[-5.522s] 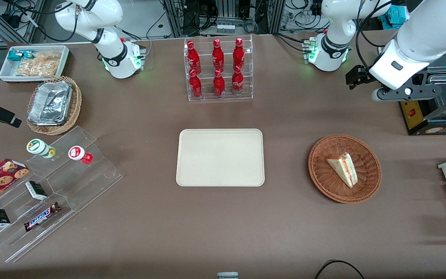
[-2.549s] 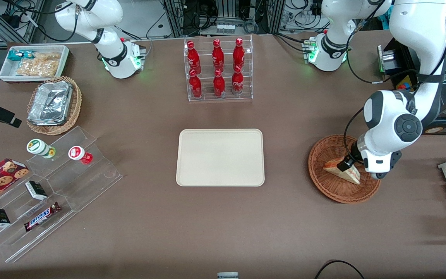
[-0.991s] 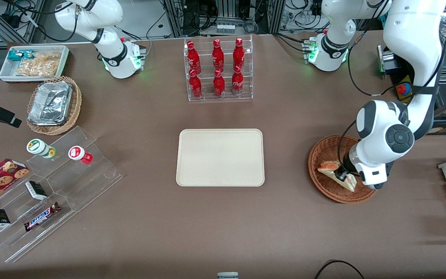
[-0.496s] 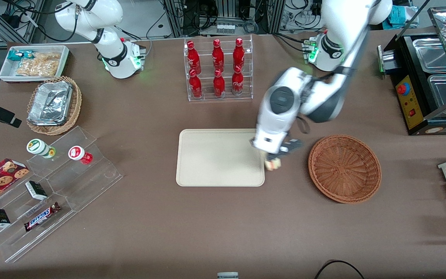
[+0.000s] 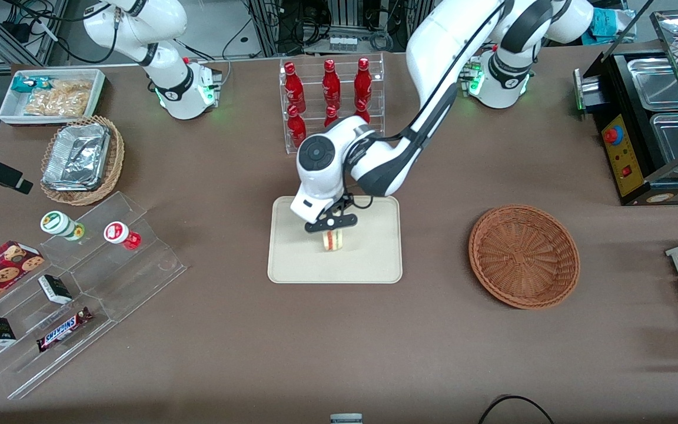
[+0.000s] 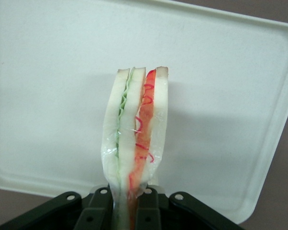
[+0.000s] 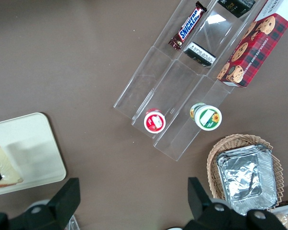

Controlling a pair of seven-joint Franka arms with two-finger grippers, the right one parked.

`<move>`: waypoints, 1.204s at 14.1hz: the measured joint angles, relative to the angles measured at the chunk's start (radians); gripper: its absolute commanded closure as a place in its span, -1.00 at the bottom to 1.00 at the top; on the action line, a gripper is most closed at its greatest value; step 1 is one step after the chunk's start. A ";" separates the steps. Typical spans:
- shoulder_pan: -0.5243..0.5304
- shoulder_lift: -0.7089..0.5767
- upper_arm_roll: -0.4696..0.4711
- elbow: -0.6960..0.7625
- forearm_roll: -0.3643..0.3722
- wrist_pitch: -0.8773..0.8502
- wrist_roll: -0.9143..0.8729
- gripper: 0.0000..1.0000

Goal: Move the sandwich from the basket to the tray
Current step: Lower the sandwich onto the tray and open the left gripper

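The gripper [image 5: 331, 224] of the left arm hangs over the middle of the tray [image 5: 292, 265], its fingers clamped on the sandwich [image 5: 332, 240]. The wedge points down out of the jaws toward the tray surface; whether its tip touches the tray cannot be told. In the left wrist view the sandwich [image 6: 134, 143] stands edge-on between the two black fingers [image 6: 98, 211], with the green filling layer on one side and the red-orange layer on the other, the clear wrap crinkled around the bread. The cream tray [image 6: 48, 96] fills the background of that view, with its rounded corner and low rim visible against the brown table [image 6: 282, 211].

Taking the tray as the centre of a clock face in the front view, the basket [image 5: 524, 256] sits at about 3 o'clock, well apart from the tray and with nothing in it. The clear rack of red bottles [image 5: 332, 103] stands at 12 o'clock, farther from the front camera. At about 9 o'clock, toward the parked arm's end of the table, a clear stepped display [image 5: 97, 277] carries two small jars [image 5: 61, 225], a chocolate bar [image 5: 63, 330] and small dark boxes. At about 10 o'clock lies a tan wicker basket holding foil trays [image 5: 77, 156].

In the right wrist view the sandwich [image 7: 3, 167] shows over one end of the tray [image 7: 38, 143].
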 measured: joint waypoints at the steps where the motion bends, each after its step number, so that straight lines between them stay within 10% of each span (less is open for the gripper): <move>1: 0.000 0.020 0.003 0.019 0.001 -0.003 0.011 0.58; 6: -0.003 0.065 0.005 0.051 0.001 -0.004 0.057 0.04; 8: -0.003 0.065 0.005 0.054 0.004 -0.006 0.059 -1.00; 17: 0.006 -0.115 0.106 0.124 0.068 -0.253 0.094 -1.00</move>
